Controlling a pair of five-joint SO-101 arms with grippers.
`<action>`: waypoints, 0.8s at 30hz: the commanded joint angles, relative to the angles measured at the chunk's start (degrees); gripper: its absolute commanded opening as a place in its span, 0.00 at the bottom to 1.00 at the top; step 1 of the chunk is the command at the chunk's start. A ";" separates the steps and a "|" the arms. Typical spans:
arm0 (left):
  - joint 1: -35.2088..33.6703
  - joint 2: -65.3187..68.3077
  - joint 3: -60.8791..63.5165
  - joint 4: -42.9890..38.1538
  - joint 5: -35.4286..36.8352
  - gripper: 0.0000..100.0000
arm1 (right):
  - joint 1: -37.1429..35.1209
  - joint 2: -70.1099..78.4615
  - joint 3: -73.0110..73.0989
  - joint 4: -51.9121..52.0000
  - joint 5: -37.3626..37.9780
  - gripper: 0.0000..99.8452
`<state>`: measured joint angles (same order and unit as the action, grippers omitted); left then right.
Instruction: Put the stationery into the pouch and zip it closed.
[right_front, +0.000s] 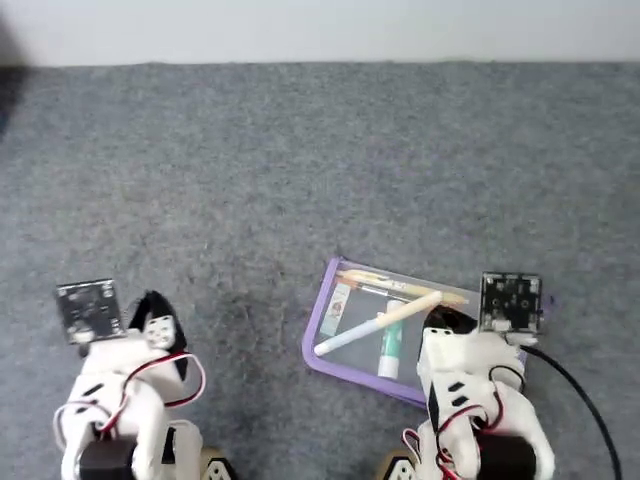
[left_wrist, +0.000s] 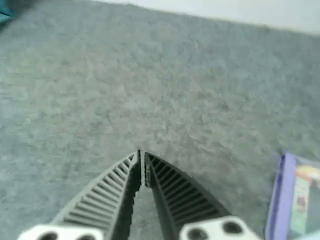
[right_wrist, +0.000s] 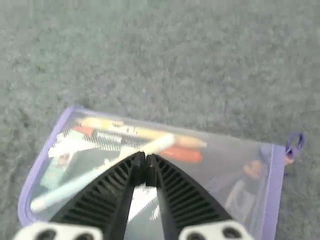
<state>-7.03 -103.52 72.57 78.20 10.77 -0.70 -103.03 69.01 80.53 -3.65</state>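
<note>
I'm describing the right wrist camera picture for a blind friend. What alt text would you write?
A shut black gripper hangs over a clear pouch with purple edging, lying on a grey carpeted table. A white pen, an orange pen and other stationery show through its clear face, and a purple zip pull sticks out at one corner.

The light is soft and even, brightest on the pale wall at the far side, the shadows on the grey carpet are only weak, one far corner of it is darker, and the clear face of the pouch gives whitish glare under my right gripper.
</note>
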 joint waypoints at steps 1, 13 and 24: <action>5.63 -0.53 3.03 -3.25 -0.53 0.01 | -0.75 0.31 1.14 -2.51 0.62 0.01; 10.81 -0.53 20.18 -11.87 -0.70 0.01 | -0.84 0.31 9.49 -3.38 0.70 0.01; 12.66 -0.53 23.87 -12.22 -0.62 0.01 | -0.75 0.31 19.60 -3.47 0.70 0.01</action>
<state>5.71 -103.43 96.92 67.12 10.59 -1.32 -103.21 87.21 78.15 -3.65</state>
